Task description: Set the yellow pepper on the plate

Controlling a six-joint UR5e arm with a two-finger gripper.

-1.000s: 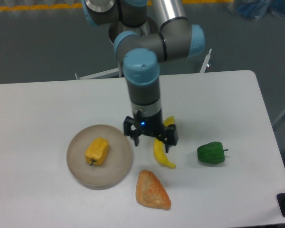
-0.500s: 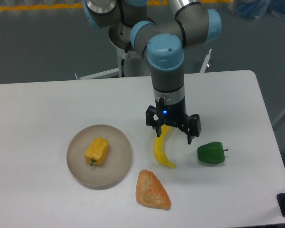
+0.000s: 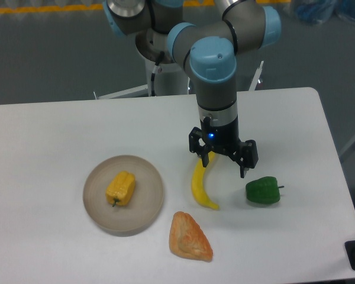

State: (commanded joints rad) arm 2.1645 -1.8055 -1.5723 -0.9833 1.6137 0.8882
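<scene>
Yellow pepper [image 3: 120,189]: lying on the plate [image 3: 148,208], a little left of the dish's middle, well inside the rim; by the look of it the task is as good as done.
Plate: sits toward the left half of the bench [image 3: 47,148], nearer the front edge than the back.
Jaws: the gripper [image 3: 223,164] hangs with its jaws spread wide and nothing between them, over the top end of the banana [image 3: 200,188], well apart from the plate.
Risk one: if the arm drops from where it hangs, a finger could nudge the banana or knock the green pepper [image 3: 262,191] just to its right and send it rolling toward the right edge.
Risk two: any sweep back leftward at low height might clip the plate's rim and tip the yellow pepper out, undoing the placement.
Risk three: the pepper's ribbed lobes may let it rock if the bench is jolted.
Count: one plate, one yellow pepper, one green pepper, one banana, one orange-tan wedge [image 3: 190,236] near the front edge, one arm.
</scene>
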